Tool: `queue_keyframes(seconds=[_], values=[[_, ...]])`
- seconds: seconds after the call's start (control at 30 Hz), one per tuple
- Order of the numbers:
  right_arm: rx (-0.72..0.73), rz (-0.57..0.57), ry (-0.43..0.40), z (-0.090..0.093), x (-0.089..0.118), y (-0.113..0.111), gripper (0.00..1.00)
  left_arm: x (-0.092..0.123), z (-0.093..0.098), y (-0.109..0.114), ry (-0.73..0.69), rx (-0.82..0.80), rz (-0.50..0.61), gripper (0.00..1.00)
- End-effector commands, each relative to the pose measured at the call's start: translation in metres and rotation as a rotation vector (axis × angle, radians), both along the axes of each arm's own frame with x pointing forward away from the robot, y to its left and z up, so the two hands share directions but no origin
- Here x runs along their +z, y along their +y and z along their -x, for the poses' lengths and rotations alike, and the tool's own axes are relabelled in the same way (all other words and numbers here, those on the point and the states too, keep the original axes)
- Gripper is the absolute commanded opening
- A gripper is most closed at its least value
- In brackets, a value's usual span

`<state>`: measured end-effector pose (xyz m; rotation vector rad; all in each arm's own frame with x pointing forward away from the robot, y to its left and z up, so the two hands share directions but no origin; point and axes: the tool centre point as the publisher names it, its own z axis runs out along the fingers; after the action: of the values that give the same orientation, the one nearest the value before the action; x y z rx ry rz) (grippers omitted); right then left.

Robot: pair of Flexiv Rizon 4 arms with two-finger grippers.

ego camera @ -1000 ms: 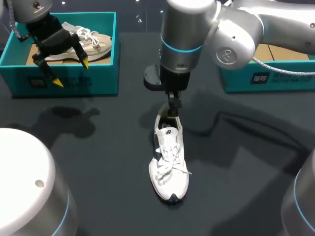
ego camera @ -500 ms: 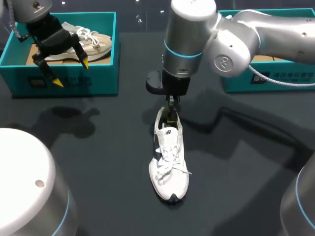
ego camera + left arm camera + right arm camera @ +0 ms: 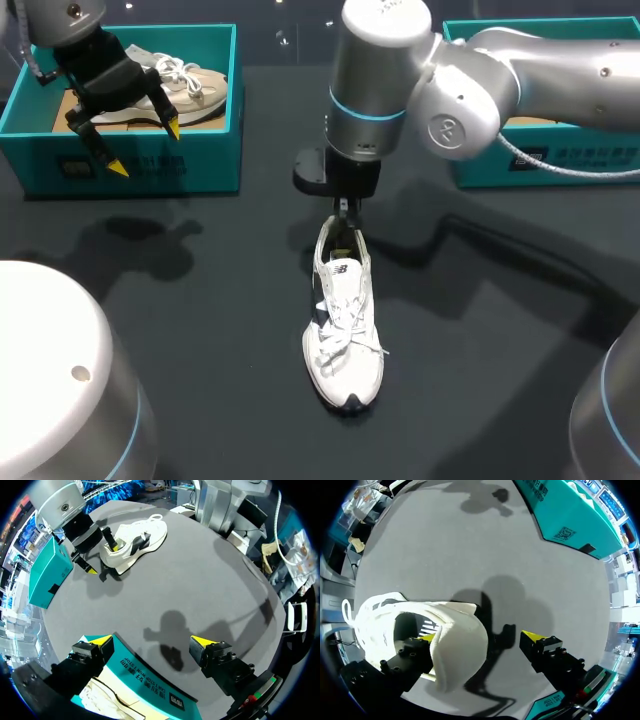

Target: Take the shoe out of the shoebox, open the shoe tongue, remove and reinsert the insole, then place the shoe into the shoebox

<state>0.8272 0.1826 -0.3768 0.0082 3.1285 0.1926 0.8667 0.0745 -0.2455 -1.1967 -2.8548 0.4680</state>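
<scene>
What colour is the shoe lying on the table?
The shoe is white with dark trim, clearest in the head view.

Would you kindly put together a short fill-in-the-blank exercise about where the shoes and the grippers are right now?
1. The white shoe lies on the dark ___.
2. The right gripper sits at that shoe's ___ end.
3. The left gripper, its fingers ___, hangs over the teal shoebox that holds a second shoe.
Missing words: table; heel; open.

Dark table point(image 3: 200, 300): white shoe point(image 3: 345, 340) centre, left shoebox point(image 3: 200, 165), right shoebox point(image 3: 480, 165) behind.
</scene>
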Motion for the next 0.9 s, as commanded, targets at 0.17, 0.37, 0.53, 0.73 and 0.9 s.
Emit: queue_keyframes(seconds=[0.17,0.37,0.53,0.73,0.9], values=[[-0.003,0.007,0.021,-0.0051,-0.0098,0.0058,0.96,0.0002,0.0008,0.0005,-0.002,0.0,-0.002,1.0],[-0.008,0.007,0.03,-0.004,-0.0125,0.0052,0.49,0.0002,0.0008,0.0005,-0.002,0.0,-0.002,1.0],[-0.016,0.004,0.033,-0.0009,-0.0132,0.0023,0.46,0.0002,0.0008,0.0005,-0.002,0.0,-0.002,1.0],[-0.024,0.002,0.033,0.0022,-0.0134,-0.0009,0.46,0.0002,0.0008,0.0005,-0.002,0.0,-0.002,1.0],[-0.028,0.001,0.032,0.0047,-0.013,-0.001,0.34,0.0002,0.0008,0.0005,-0.002,0.0,-0.002,1.0]])
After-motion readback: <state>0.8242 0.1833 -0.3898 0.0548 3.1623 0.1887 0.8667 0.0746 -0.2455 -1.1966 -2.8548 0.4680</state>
